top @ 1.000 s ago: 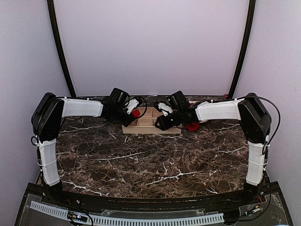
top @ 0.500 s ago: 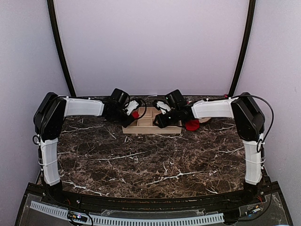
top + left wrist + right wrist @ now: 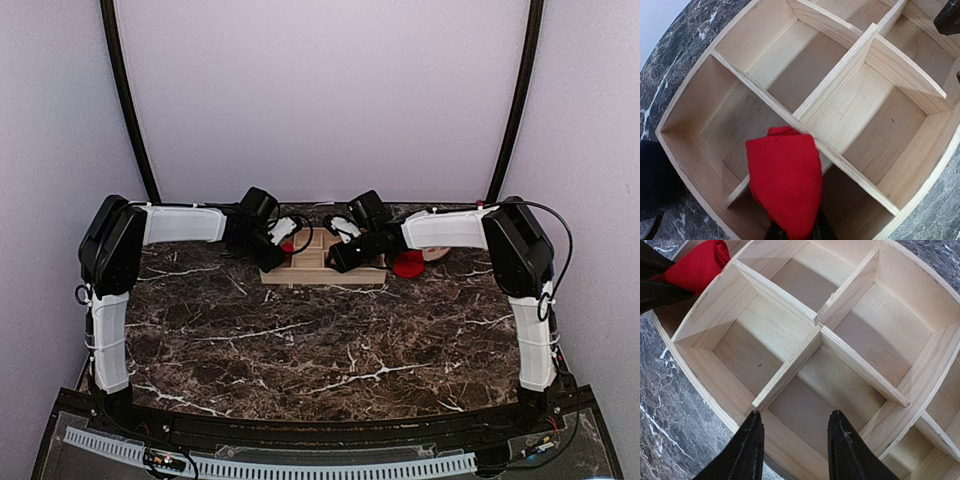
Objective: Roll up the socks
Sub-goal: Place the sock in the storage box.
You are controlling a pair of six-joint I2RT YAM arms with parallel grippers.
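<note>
**Sock clamped over the tray's far-left corner**

Red sock [image 3: 785, 185], a soft, bunched roll of bright fabric, sits in the left jaws, which are pressed together on its lower end. In the left wrist view only the dark tips of the fingers [image 3: 774, 231] show beneath the cloth. The roll hangs over the wooden tray [image 3: 840, 97] and straddles a short divider at the tray's left end, so it overlaps two neighbouring compartments. Whether it touches the wood I cannot tell.

From above, the sock is a small red patch at the tray's far-left corner, and the left arm [image 3: 180, 226] reaches in to it from the left. In the right wrist view it appears at the upper left, by the corner wall, pinched in the dark left jaws.

Second sock [image 3: 408, 266] lies on the surface [image 3: 300, 340], just beside the tray's right end and apart from both sets of jaws. It is too small there to tell whether it is rolled. A round tan plate [image 3: 437, 253] lies just behind it.

The right jaws stand apart and hold nothing. Their two dark fingers [image 3: 747, 450] hang above the tray's near wall, the left one at the end of a short divider, the other to the right of it. The right arm [image 3: 445, 230] reaches in from the right, so both sets of jaws meet over the tray
</note>
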